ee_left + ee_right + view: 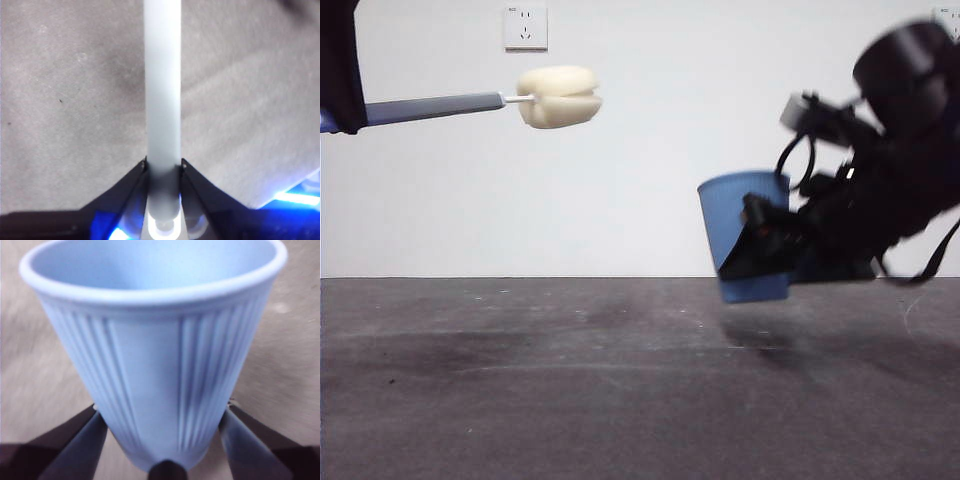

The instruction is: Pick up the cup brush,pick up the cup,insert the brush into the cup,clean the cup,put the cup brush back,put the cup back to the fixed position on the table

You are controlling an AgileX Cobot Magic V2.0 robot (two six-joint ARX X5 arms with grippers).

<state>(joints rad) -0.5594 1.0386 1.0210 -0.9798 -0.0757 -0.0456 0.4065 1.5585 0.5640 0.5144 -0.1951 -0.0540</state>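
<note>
My left gripper is at the upper left of the front view, shut on the grey handle of the cup brush. The brush lies about level in the air and its cream-yellow sponge head points right. In the left wrist view the handle runs out between the black jaws of my left gripper. My right gripper is at the right, shut on the blue ribbed cup. It holds the cup a little above the table, slightly tilted. In the right wrist view the cup sits between the jaws of my right gripper. Brush and cup are well apart.
A white wall socket is on the pale wall behind the table. The right arm with its cables fills the right side of the front view and is blurred.
</note>
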